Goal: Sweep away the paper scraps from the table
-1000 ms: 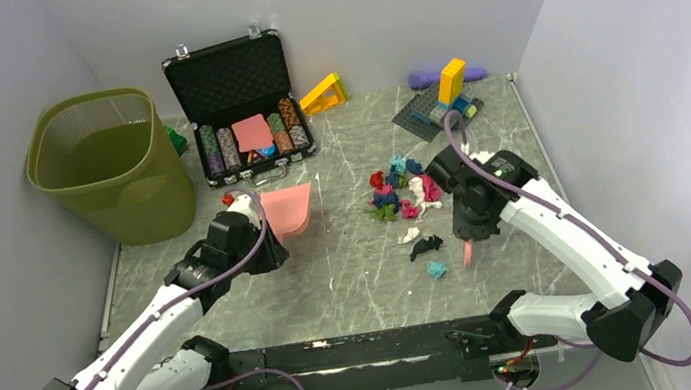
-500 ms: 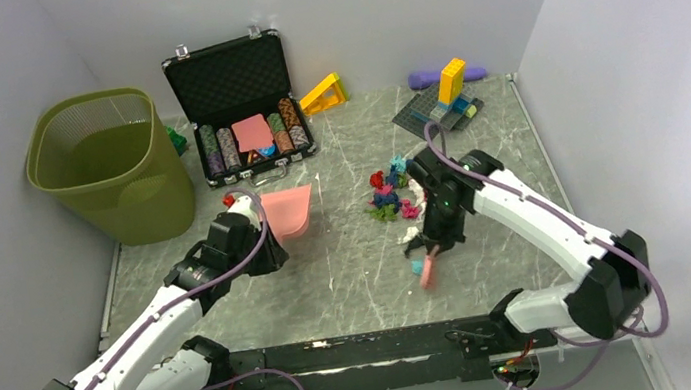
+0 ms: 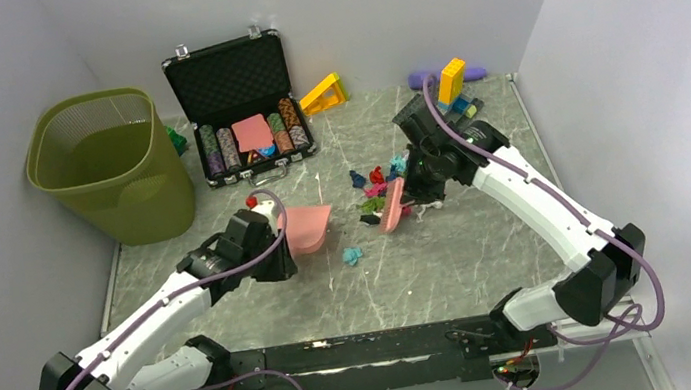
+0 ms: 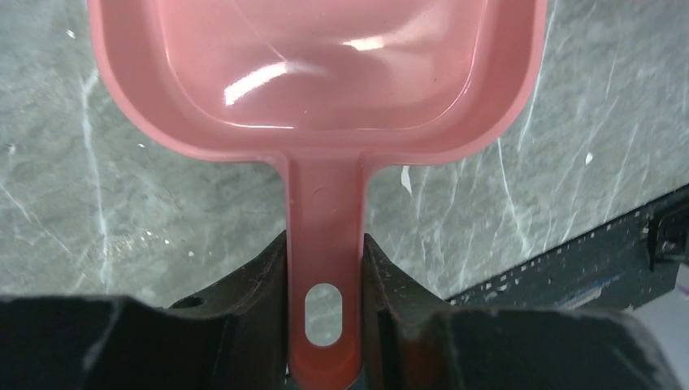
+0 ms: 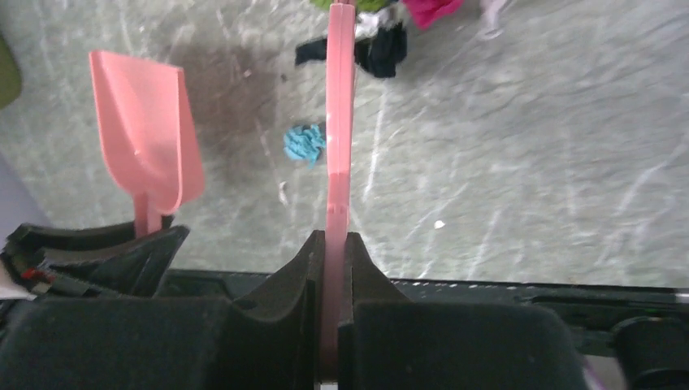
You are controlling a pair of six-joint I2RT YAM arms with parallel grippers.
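Observation:
The paper scraps lie in a loose coloured heap mid-table, and one teal scrap sits apart, nearer the front. My right gripper is shut on a flat pink scraper whose blade is held over the heap. In the right wrist view the scraper runs up from the gripper past the teal scrap to a black scrap. My left gripper is shut on the handle of a pink dustpan, which is held above the table with its mouth facing the heap. The left wrist view shows the pan empty.
An olive mesh bin stands at the far left. An open black case of poker chips sits at the back, with a yellow wedge beside it. A dark baseplate with yellow and blue blocks is at the back right.
My right arm swung from the heap's near right to its right side, dragging the scraper leftward. The scraps shifted left, the teal one furthest. My left arm brought the dustpan rightward, nearer the heap.

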